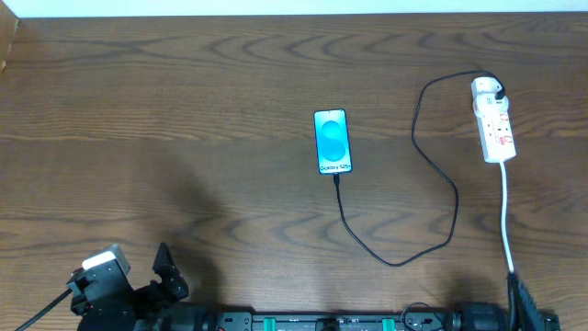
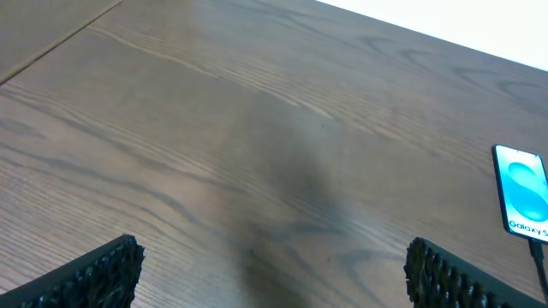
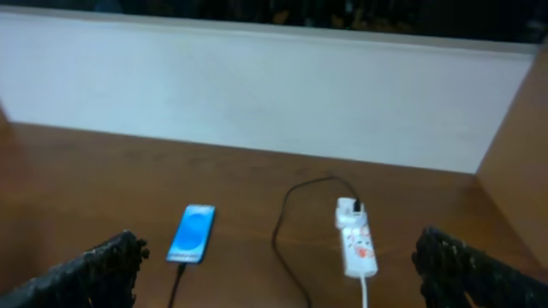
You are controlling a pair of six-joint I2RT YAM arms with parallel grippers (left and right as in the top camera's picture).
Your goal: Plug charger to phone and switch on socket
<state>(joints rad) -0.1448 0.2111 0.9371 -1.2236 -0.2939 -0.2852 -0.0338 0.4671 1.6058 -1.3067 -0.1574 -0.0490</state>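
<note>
Cut-off and unclear parts of the scene.
In the left wrist view we see the phone [image 2: 521,190] cut by the right edge, its bottom text clipped. In the blurred right wrist view the socket [image 3: 355,239] shows red marks too small to read, and its white cord [image 3: 365,291] leaves the bottom edge. From overhead, we cannot tell whether the charger [image 1: 397,264] tip sits fully in the phone.

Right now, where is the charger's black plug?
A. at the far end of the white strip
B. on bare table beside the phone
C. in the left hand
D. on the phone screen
A: the overhead view shows the plug on the far end of the strip, its cable looping to the phone.
</note>
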